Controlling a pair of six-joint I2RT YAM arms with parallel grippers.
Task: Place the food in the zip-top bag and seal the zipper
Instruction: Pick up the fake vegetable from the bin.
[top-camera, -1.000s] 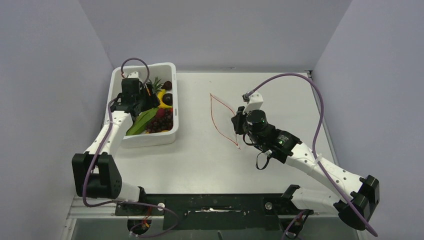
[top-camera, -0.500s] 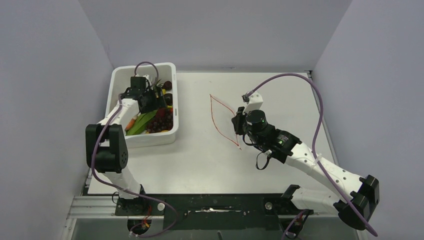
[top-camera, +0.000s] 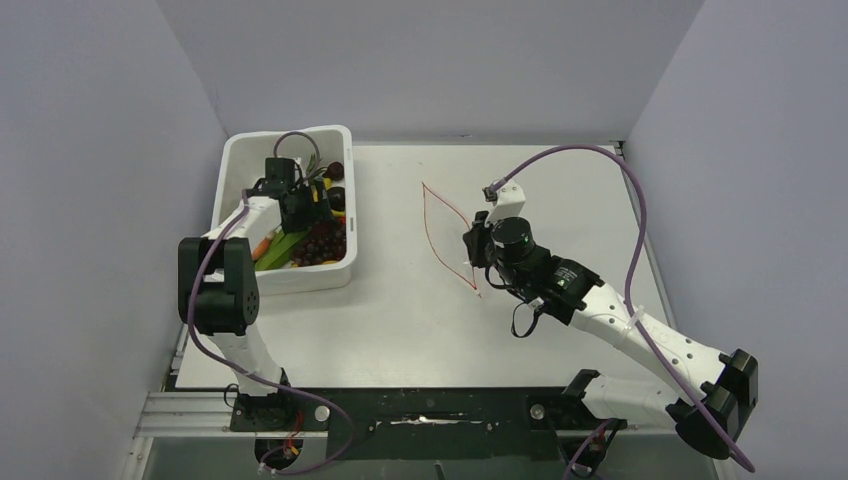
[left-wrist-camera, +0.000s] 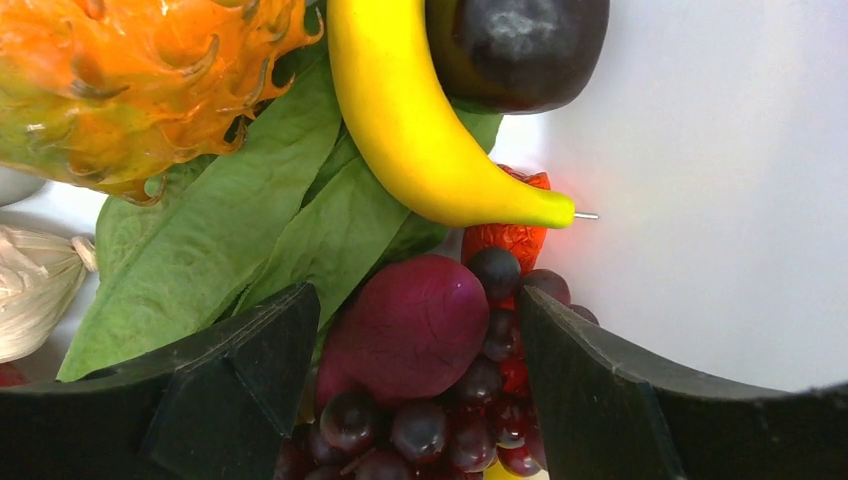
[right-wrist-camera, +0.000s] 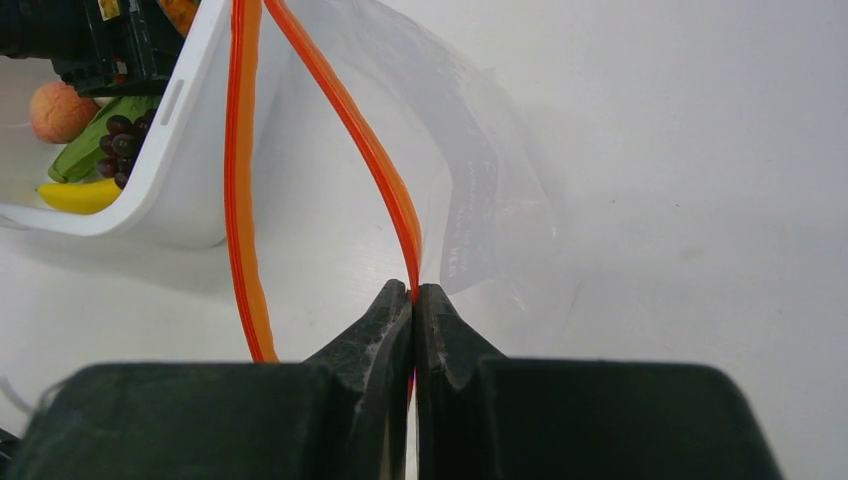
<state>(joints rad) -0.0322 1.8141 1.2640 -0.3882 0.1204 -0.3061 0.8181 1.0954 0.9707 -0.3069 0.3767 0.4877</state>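
Between left gripper (left-wrist-camera: 415, 310) fingers, spread wide: purple fruit (left-wrist-camera: 400, 335), wrist view only | right gripper (right-wrist-camera: 413, 292) clamped tight on zipper (right-wrist-camera: 238, 150)

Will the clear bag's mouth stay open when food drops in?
Probably floppy: the bag is thin, wrinkled film, held only where the right gripper pinches its orange strip. Its mouth bows open now, but may collapse if bumped. Likely light enough to slide.

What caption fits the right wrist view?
Right gripper pinches the zip-top bag's red-orange zipper, holding its mouth open, white tub behind.
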